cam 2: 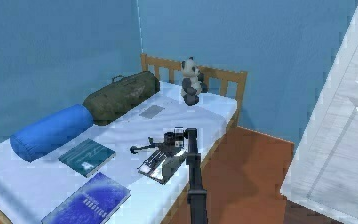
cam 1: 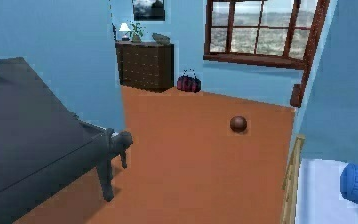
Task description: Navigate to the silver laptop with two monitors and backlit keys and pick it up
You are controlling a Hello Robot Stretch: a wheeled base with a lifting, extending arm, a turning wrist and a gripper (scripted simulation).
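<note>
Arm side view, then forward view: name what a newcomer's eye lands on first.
In the arm side view, a bright blue bolster and a dark olive duffel bag lie along the far side of the white bed, with the dark arm over its near edge. In the forward view, the wood-framed window stands out on the blue wall, and a dark ball sits alone on the orange-brown floor.

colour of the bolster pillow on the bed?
Bright blue; the bolster pillow shows best in the arm side view.

bolster (cam 2: 49, 131) blue; duffel (cam 2: 120, 95) olive; book (cam 2: 87, 156) teal; floor (cam 1: 202, 160) orange; dresser (cam 1: 145, 66) dark brown
</note>
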